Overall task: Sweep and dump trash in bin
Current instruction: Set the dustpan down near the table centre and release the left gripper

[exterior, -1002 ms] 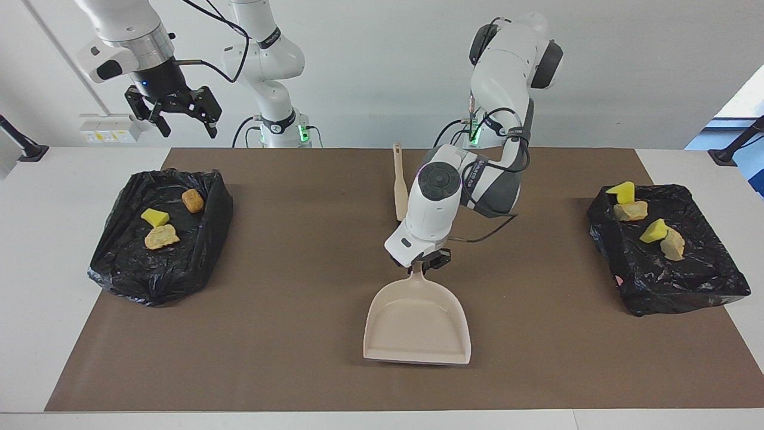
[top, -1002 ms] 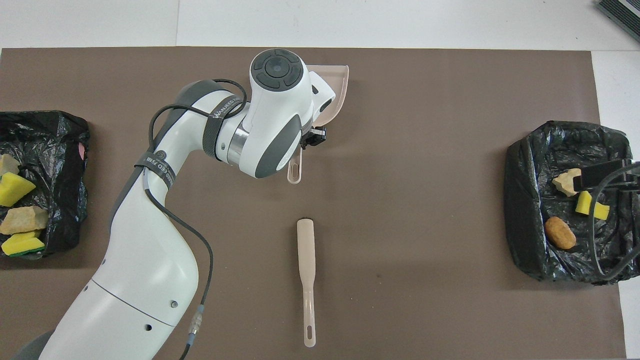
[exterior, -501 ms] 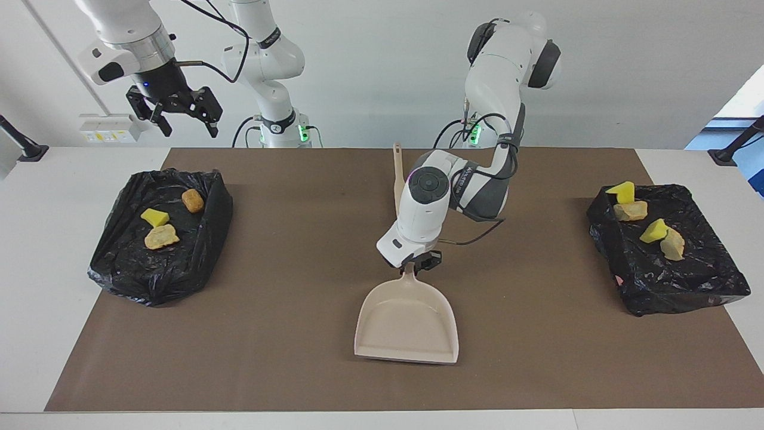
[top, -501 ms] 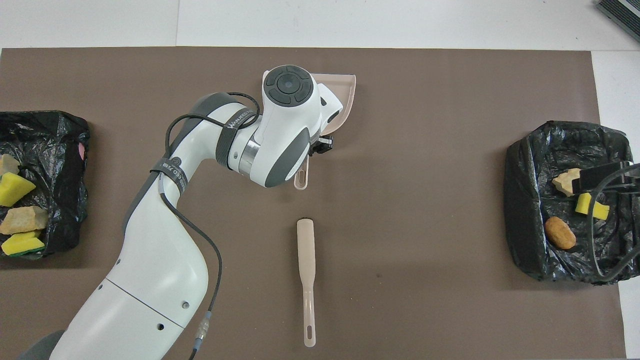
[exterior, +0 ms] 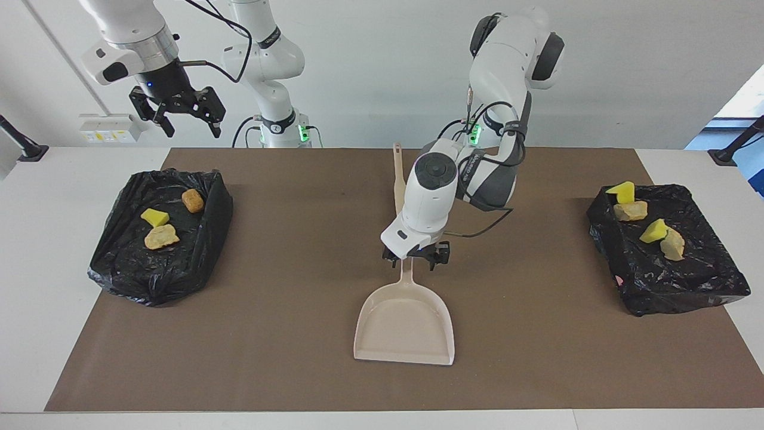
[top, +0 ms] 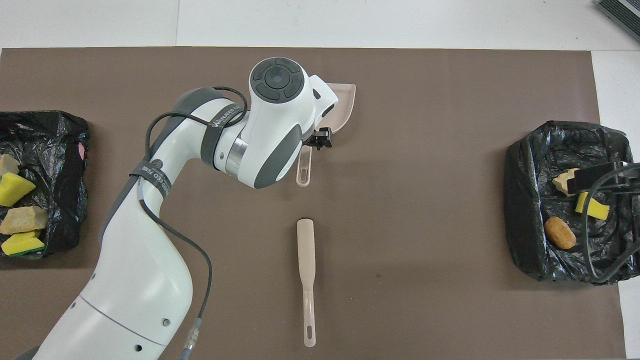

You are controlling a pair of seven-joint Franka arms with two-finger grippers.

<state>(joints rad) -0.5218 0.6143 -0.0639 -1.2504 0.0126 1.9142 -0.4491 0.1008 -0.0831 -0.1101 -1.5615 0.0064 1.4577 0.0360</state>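
Trash split between two black-lined bins, one at each table end. Beige dustpan mid-mat, handle between splayed left gripper fingers. Right gripper open, raised over one bin. Brush fully shown overhead only.

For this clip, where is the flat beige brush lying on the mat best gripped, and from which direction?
Grip the brush at its narrow handle, the end nearest the robots, coming straight down with the fingers across its width. It lies flat on the mat with its length pointing away from the robots, and the neck looks slim enough to pinch.
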